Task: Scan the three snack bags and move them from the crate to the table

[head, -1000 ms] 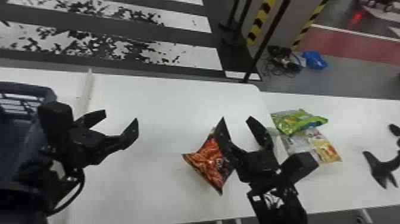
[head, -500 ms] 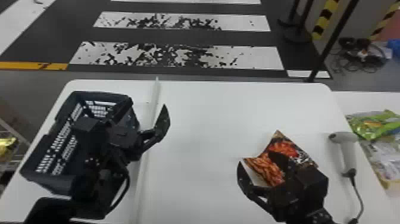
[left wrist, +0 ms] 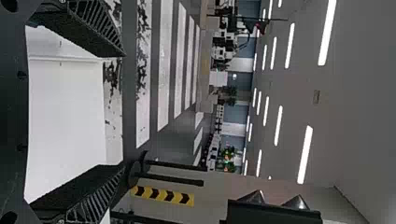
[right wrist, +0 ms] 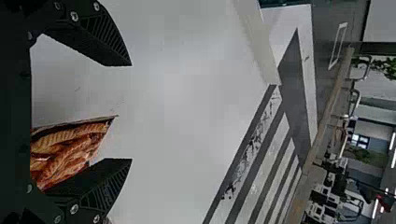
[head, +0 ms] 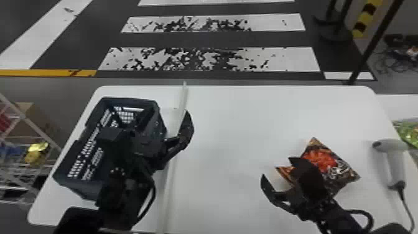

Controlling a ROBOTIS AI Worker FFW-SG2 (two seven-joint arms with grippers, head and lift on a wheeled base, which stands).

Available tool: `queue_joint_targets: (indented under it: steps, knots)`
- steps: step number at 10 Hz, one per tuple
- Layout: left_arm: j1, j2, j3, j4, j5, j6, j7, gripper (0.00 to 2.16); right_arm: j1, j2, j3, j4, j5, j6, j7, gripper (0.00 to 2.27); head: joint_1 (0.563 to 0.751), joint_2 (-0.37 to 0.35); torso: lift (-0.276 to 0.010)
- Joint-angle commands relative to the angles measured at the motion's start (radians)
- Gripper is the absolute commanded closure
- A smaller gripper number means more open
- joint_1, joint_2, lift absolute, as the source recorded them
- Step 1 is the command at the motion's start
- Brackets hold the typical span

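Jaws stand wide apart on both grippers, nothing gripped: left gripper (head: 171, 111) at the crate's (head: 77, 187) right side, right gripper (head: 276, 167) well right of it, over the red snack bag (head: 326, 165) on the table (head: 233, 140). The head view counts one crate, two bags, one scanner (head: 395, 165); scanner and green bag (head: 409, 130) lie farthest right of the crate. The left wrist view adds ceiling lights (left wrist: 305, 154).

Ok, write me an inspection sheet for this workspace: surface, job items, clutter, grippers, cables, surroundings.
Surface: white round-cornered table, pale narrow strip across it.
Job's things: dark slatted plastic crate, contents cannot be told; red-brown snack bag on the table; grey pistol-shaped scanner; green bag beyond the right edge.
Clutter: dark jumble on the floor, far right.
Grippers: left gripper and right gripper open.
Cables: black scanner cable.
Surroundings: white wire shelf, striped floor.
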Motion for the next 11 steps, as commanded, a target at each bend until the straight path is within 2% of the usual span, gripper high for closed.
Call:
queue_joint_targets:
  steps: [1,2,3,4,5,6,7,9,10,11]
  knots:
    - [-0.002,0.006,-0.002,0.0,0.007,0.012,-0.008,0.02,-0.061,-0.03,0.036,0.044,0.06,0.071,0.001,0.17,0.695,0.083,-0.062]
    - [0.002,0.014,0.002,0.0,0.016,0.015,-0.009,0.02,-0.082,-0.05,0.069,0.047,0.107,0.142,0.001,0.17,0.695,0.073,-0.062]
    - [0.002,0.015,0.007,0.0,0.024,0.015,-0.014,0.02,-0.093,-0.055,0.097,0.048,0.153,0.21,0.001,0.6,0.695,0.058,-0.062]
    - [0.002,0.017,0.009,-0.001,0.029,0.018,-0.023,0.02,-0.102,-0.065,0.131,0.054,0.166,0.228,-0.02,2.03,0.695,0.047,-0.062]
    - [0.001,0.017,0.002,0.0,0.029,0.018,-0.031,0.02,-0.098,-0.067,0.132,0.056,0.166,0.173,-0.026,2.24,0.695,0.04,-0.062]
    - [-0.006,0.017,-0.002,0.003,0.029,0.027,-0.031,0.02,-0.068,-0.071,0.112,0.044,0.151,0.044,-0.031,2.24,0.695,0.042,-0.062]
    - [-0.009,0.017,-0.005,0.008,0.029,0.03,-0.032,0.02,-0.036,-0.071,0.068,-0.004,0.082,-0.036,-0.045,2.24,0.695,0.048,-0.062]
    - [-0.012,0.015,-0.008,0.015,0.029,0.033,-0.034,0.02,0.011,-0.061,-0.066,-0.113,-0.171,-0.11,0.012,2.24,0.695,0.071,-0.062]
    - [-0.016,0.015,-0.014,0.017,0.029,0.033,-0.034,0.02,0.031,-0.025,-0.156,-0.139,-0.338,-0.171,0.077,2.24,0.695,0.071,-0.062]
    - [-0.016,0.015,-0.017,0.017,0.029,0.033,-0.037,0.02,0.034,0.039,-0.282,-0.128,-0.585,-0.195,0.178,2.24,0.695,0.068,-0.062]
